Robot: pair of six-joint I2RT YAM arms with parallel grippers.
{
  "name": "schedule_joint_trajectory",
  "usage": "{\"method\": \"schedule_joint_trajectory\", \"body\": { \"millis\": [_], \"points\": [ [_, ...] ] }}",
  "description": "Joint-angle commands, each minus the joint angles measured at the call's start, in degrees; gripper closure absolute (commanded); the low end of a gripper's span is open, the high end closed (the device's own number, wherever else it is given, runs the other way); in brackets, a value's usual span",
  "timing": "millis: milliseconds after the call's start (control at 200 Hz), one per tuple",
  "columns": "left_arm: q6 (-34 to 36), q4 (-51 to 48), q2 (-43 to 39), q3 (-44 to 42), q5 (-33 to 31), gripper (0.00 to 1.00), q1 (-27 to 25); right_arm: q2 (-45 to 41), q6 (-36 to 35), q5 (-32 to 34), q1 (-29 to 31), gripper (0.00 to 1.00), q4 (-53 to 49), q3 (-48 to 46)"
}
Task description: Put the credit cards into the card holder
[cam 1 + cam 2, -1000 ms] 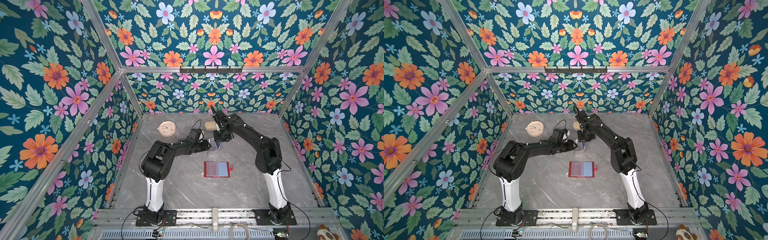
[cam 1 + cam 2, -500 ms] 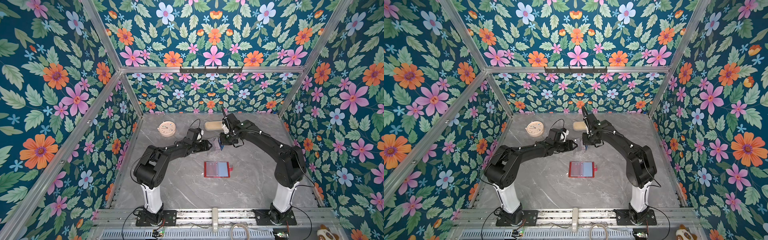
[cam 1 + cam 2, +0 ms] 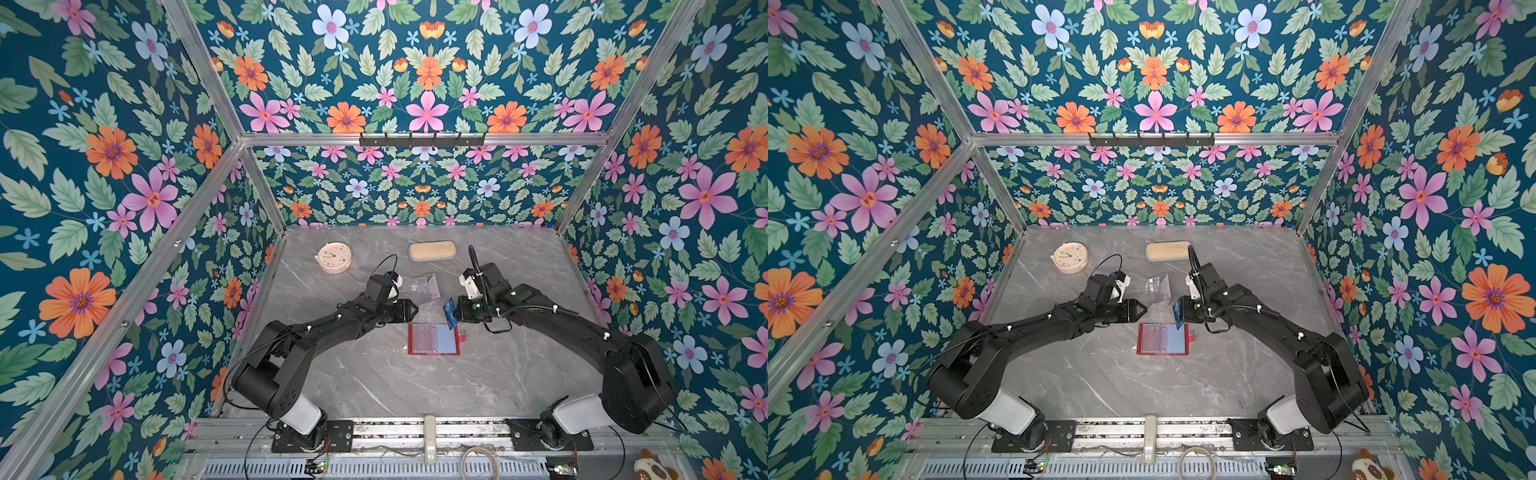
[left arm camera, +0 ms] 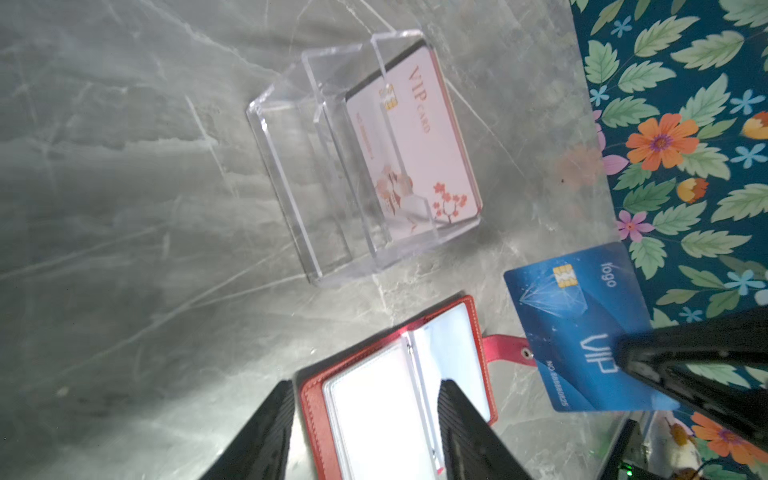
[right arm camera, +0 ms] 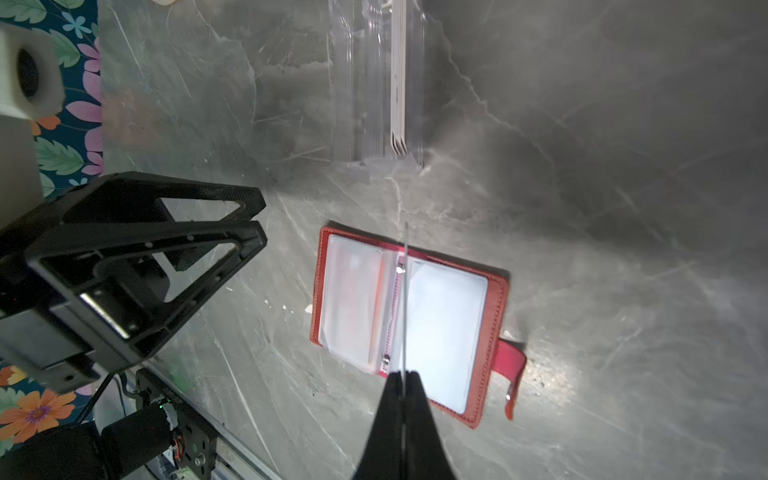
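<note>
Even overhead light, glare on card holder [image 5: 449, 324]

Right hand [image 4: 622, 354] hides part of the blue card [image 4: 573, 316].

Blue card [image 4: 582, 328], white "VIP" lettering and gold chip, stands on edge, pinched at a corner in the jaws of the right gripper [image 5: 402, 384], over the spine of the card holder [image 3: 433, 339]. The holder is a red booklet lying open on the tabletop [image 3: 374, 386], clear sleeves up and snap tab out. A pale pink card [image 4: 415, 141] stands upright farther beyond the jaws.

One holder [image 5: 496, 307], stand [image 4: 299, 174], clock [image 3: 334, 257], case [image 3: 432, 251] each; cards [image 4: 573, 316] several.
</note>
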Motion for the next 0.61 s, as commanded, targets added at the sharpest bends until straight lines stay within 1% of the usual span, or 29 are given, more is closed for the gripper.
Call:
{"method": "schedule_joint_trajectory", "body": {
  "millis": [0,175,300,380,475,565,600],
  "points": [
    [-0.63,-1.34,-1.79,-2.57,-2.63,0.43,-1.36,-2.66,2.53,-3.59,0.11,1.0,6.66,-4.73],
    [-2.58,0.68,-2.63,-6.69,-2.73,0.45,-3.58,-5.57,3.69,-6.94,0.13,1.0,12.05,-12.48],
    [-3.98,2.97,-2.0,-8.45,-2.09,0.49,-4.08,-5.51,4.79,-8.91,0.17,1.0,15.77,-15.93],
    [-4.52,4.39,-1.08,-9.03,-1.27,0.59,-4.06,-4.99,5.24,-9.82,0.17,1.0,17.68,-17.12],
    [-5.23,4.89,0.17,-9.03,-1.52,0.65,-4.11,-3.88,5.67,-10.92,0.16,1.0,19.76,-17.82],
    [-5.61,5.24,1.05,-8.85,-1.53,0.67,-4.13,-2.65,5.98,-12.01,0.21,1.0,21.12,-17.87],
    [-5.78,5.44,1.29,-8.91,-1.45,0.69,-4.15,-2.3,6.1,-12.21,0.23,1.0,21.69,-17.93]
  ]
}}
